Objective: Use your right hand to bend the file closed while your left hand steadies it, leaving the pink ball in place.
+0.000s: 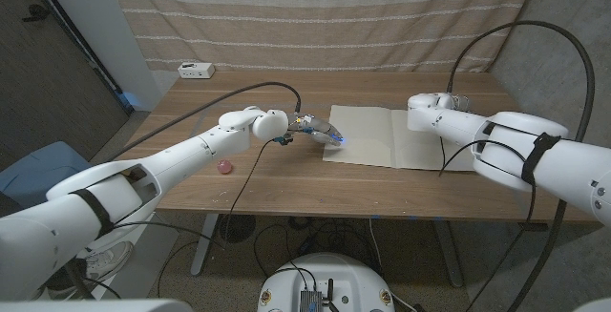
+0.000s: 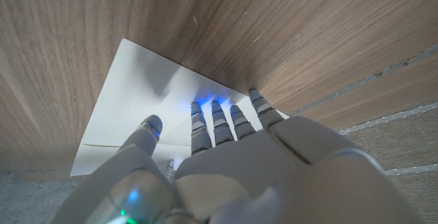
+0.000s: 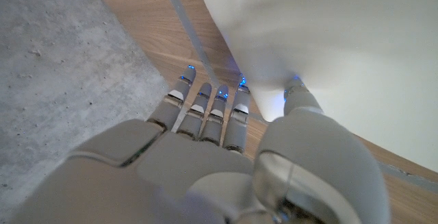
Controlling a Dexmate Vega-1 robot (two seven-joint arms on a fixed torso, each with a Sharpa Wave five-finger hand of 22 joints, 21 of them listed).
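The cream file (image 1: 387,135) lies open and flat on the wooden table (image 1: 286,183), its fold running front to back. My left hand (image 1: 320,133) reaches over the file's left edge, fingers stretched out, fingertips (image 2: 215,107) on the sheet (image 2: 150,94). At the file's far right corner is my right hand (image 1: 428,112); its fingers (image 3: 205,104) are straight over the wood and the thumb (image 3: 298,101) touches the pale sheet (image 3: 328,39). The small pink ball (image 1: 224,167) sits on the table to the left of the file, apart from both hands.
A white box (image 1: 196,70) stands at the table's back left corner. A black cable (image 1: 277,86) runs along my left arm, and another loops above my right arm (image 1: 516,40). A striped curtain (image 1: 315,16) hangs behind the table.
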